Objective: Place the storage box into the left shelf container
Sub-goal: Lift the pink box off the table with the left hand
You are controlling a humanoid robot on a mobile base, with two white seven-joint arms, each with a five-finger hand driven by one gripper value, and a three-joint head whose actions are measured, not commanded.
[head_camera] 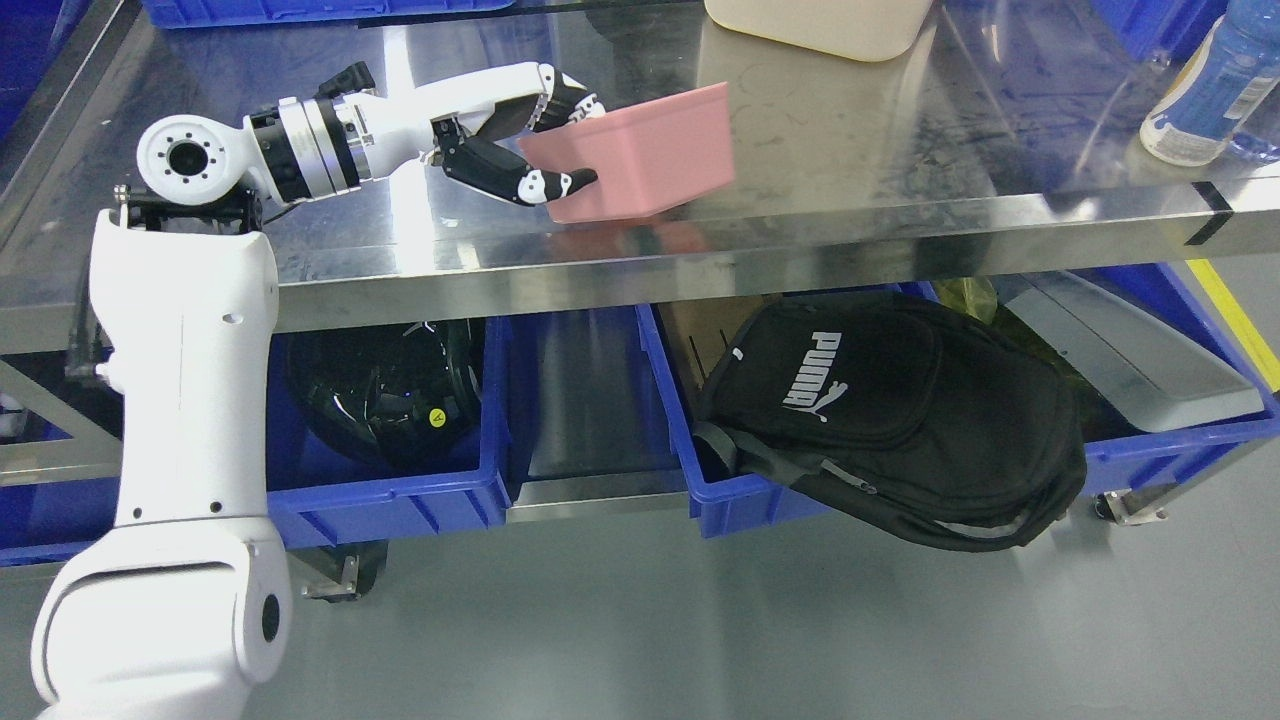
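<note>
One left hand (540, 140) pinches the pink storage box's (640, 155) left rim.

This looks like a warehouse or sorting workshop. A brushed stainless-steel counter (900, 215) on metal framing stands over a smooth grey painted floor (700, 630). Beneath it sit open blue plastic storage bins (400, 500) holding mixed goods: a black fabric backpack (900, 420) and a glossy black helmet (385, 395).
</note>
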